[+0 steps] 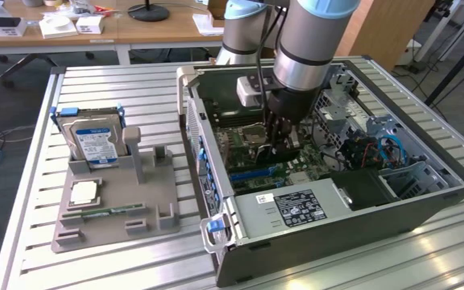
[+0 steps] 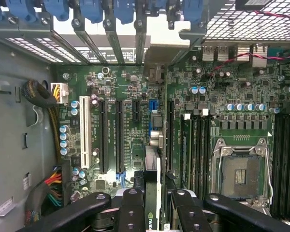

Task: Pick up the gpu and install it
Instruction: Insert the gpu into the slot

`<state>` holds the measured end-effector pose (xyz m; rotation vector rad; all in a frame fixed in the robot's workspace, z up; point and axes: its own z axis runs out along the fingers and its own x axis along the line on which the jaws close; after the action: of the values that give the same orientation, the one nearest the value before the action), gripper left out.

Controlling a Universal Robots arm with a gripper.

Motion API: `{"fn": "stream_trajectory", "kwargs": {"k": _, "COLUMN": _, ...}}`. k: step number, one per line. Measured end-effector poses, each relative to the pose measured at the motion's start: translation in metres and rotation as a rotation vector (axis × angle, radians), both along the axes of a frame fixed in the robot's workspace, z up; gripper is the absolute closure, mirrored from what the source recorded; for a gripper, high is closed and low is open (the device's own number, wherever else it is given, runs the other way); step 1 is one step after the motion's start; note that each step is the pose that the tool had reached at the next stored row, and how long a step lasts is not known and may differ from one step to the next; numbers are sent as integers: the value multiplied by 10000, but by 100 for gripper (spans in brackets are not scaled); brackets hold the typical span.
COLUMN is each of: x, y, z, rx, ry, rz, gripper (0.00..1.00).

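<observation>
Inside the open computer case (image 1: 425, 199), my gripper (image 1: 282, 142) hangs low over the green motherboard (image 1: 248, 136). In the wrist view, the gpu (image 2: 152, 193) is seen edge-on as a thin dark card with a green logo strip. It is clamped between my black fingers (image 2: 130, 208), so the gripper (image 2: 152, 215) is shut on it. The card runs along the board towards the case's rear slot openings (image 2: 135, 29). It sits in line with the long black expansion slots (image 2: 118, 135). Whether its edge touches a slot I cannot tell.
On the exterior view's left, a grey holder (image 1: 115, 193) on the slatted table carries a blue-labelled hard drive (image 1: 95, 142), a CPU chip (image 1: 83, 193) and a RAM stick (image 1: 107, 211). Inside the case are the power supply (image 1: 296, 208), the bare CPU socket (image 2: 239, 176) and cable bundles (image 2: 43, 96).
</observation>
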<state>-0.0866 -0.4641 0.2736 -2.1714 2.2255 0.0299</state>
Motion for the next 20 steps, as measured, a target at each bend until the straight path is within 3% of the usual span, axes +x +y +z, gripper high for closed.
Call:
{"fn": "stream_trajectory", "kwargs": {"k": 4, "x": -4, "y": -25, "z": 0, "rx": 2, "ry": -1, "rz": 1, "gripper": 74}}
{"fn": "stream_trajectory", "kwargs": {"k": 20, "x": -46, "y": -24, "z": -50, "rx": 2, "ry": -1, "rz": 0, "gripper": 74}}
